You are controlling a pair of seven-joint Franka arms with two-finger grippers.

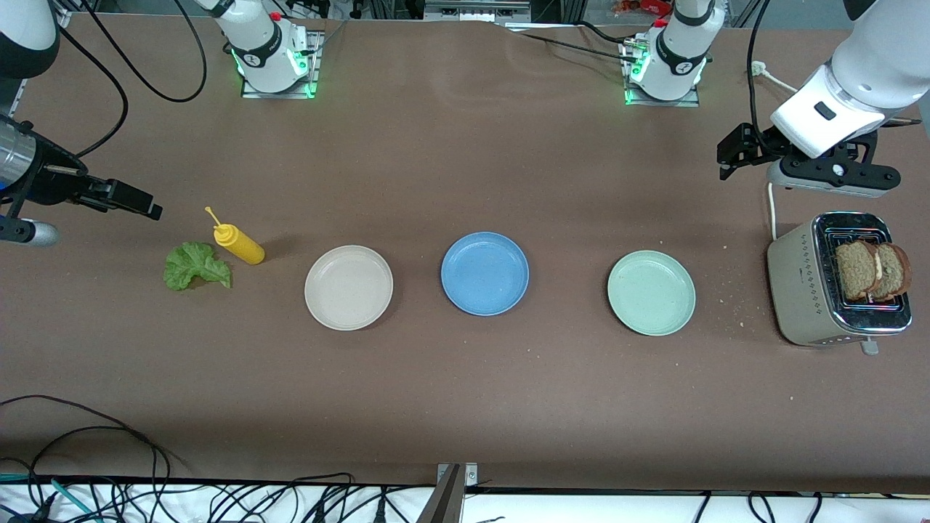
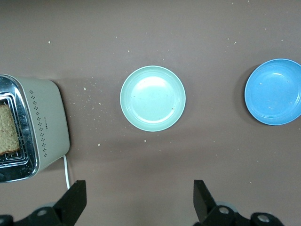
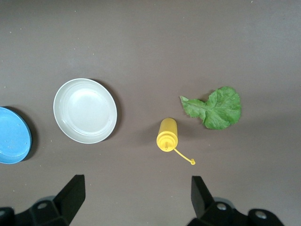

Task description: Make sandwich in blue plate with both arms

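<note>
bread slices (image 1: 870,270) in toaster (image 1: 799,290), plates between

A brown tabletop (image 1: 465,385) is seen, with beige (image 1: 349,288), blue (image 1: 484,273) and pale green (image 1: 651,292) plates, a yellow bottle (image 1: 238,245), and green lettuce (image 1: 196,266).

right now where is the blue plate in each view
Front view: the blue plate sits mid-table, between the beige plate and the green plate.
Left wrist view: blue plate at the picture's edge, beside the green plate.
Right wrist view: only a cut-off slice of it, beside the beige plate.
Shared landmark: the blue plate itself is the only thing in all three.
</note>
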